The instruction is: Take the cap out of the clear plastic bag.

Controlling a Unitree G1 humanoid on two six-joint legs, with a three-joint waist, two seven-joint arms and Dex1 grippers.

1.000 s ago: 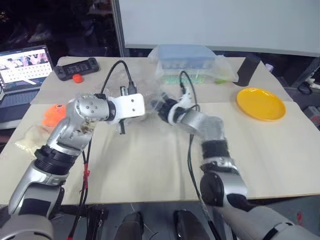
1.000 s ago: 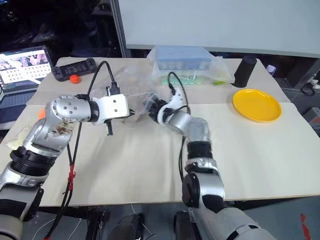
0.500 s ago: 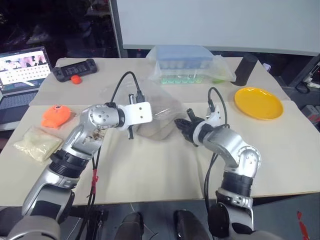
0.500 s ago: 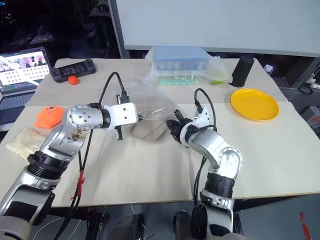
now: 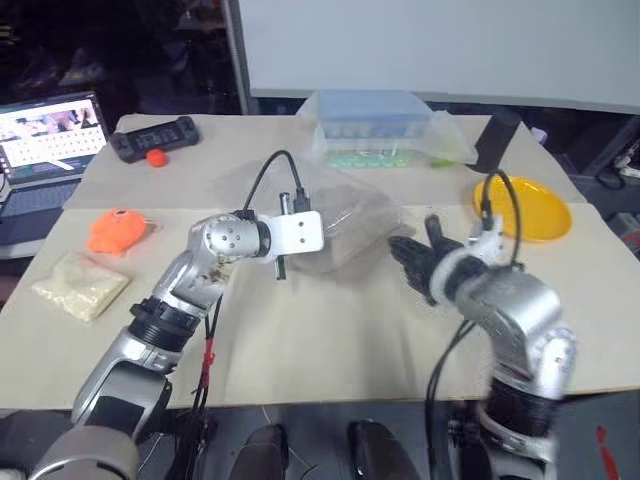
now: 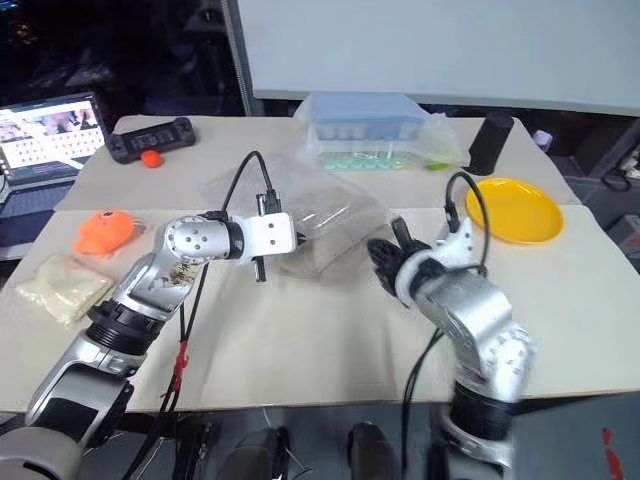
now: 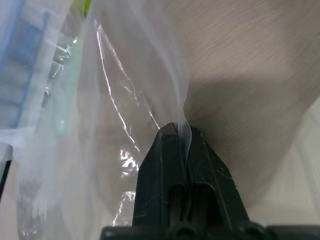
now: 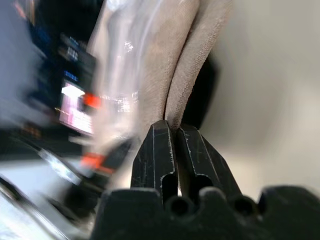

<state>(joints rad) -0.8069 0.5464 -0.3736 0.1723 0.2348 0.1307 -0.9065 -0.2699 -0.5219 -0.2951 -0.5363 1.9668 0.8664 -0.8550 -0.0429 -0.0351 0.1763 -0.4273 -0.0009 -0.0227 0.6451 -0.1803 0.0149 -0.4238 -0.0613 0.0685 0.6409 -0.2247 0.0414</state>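
the clear plastic bag [image 6: 300, 215] lies in the middle of the table [image 6: 300, 340], and the cap [image 6: 318, 255] is inside it, tan and soft, showing through the shiny plastic. the left gripper [image 7: 176, 131] is pinched tight on a thin fold of the clear plastic bag, with the cap's cloth just past it. the right gripper [image 8: 170, 127] is pinched tight on a folded edge of the cap's tan cloth, and in the head views it [image 6: 385, 262] sits at the bag's side that is nearer the yellow plate [image 6: 515, 208]. a box with a blue lid [image 6: 365, 110] in its own clear wrap stands at the far side of the table. an orange toy [image 6: 108, 228] and a small bag of white grains [image 6: 55, 285] lie off to the left, near a laptop [image 6: 45, 135].
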